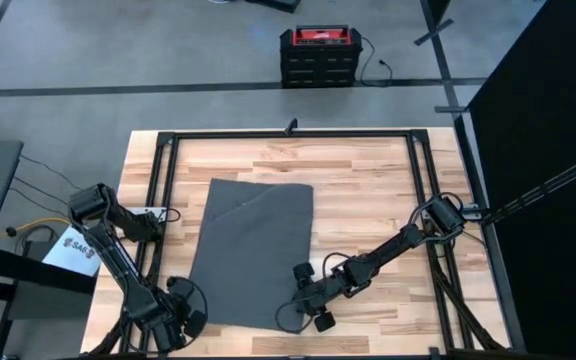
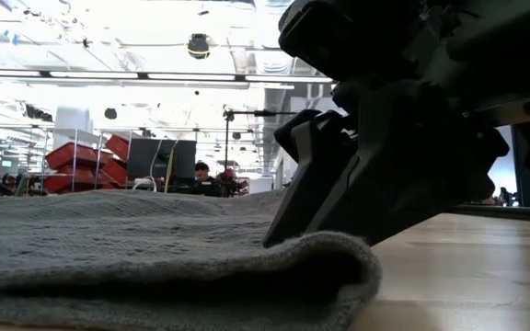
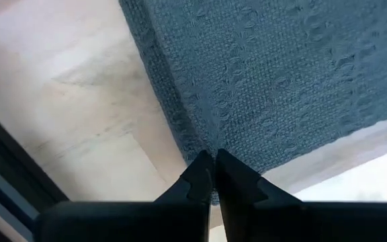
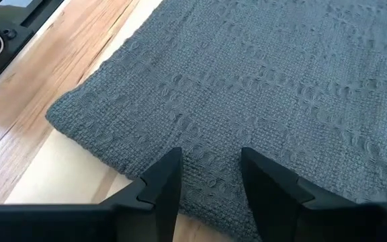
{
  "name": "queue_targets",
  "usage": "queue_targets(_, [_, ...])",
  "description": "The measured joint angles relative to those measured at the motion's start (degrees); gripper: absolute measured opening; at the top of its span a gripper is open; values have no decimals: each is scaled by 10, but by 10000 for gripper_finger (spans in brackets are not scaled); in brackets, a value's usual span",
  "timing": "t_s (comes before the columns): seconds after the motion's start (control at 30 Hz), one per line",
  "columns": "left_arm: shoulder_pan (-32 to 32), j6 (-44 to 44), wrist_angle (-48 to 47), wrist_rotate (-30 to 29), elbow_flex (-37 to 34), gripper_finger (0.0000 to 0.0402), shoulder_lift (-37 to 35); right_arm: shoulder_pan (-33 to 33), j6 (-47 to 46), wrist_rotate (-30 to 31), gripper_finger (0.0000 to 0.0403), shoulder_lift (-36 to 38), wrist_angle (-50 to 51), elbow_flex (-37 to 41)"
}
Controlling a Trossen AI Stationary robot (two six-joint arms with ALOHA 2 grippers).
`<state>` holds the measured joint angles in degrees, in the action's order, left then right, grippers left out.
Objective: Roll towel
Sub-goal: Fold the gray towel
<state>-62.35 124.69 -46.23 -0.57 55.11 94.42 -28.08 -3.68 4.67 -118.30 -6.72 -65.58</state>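
Both grippers sit at the near edge of the towel, one at each near corner, and the cloth runs lengthwise away from them toward the far side of the table. Your left gripper has its fingers pinched together right at the corner tip; whether cloth is actually caught between them, you cannot tell. Your right gripper is spread apart, fingers straddling the hem just ahead of it, touching or nearly touching the weave. Judged from this, the roll would go forward from both hands along the towel's long axis. Neither arm is nearer; each has its own corner.
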Motion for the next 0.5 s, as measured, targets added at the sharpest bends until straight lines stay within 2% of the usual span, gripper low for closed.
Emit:
queue_targets(0.17, [1, -2, -2, 2, 0, 11, 4, 0, 0, 0, 141, 0, 1, 0])
queue_targets(0.3, [1, -9, -1, 3, 0, 31, 4, 0, 2, 2, 141, 4, 4, 0])
queue_targets(0.37, [1, -9, 0, 3, 0, 43, 4, 0, 10, 21, 141, 9, 4, 1])
queue_targets(0.5, [1, -10, 4, 2, 0, 64, 4, -1, 25, 31, 141, 22, -30, 2])
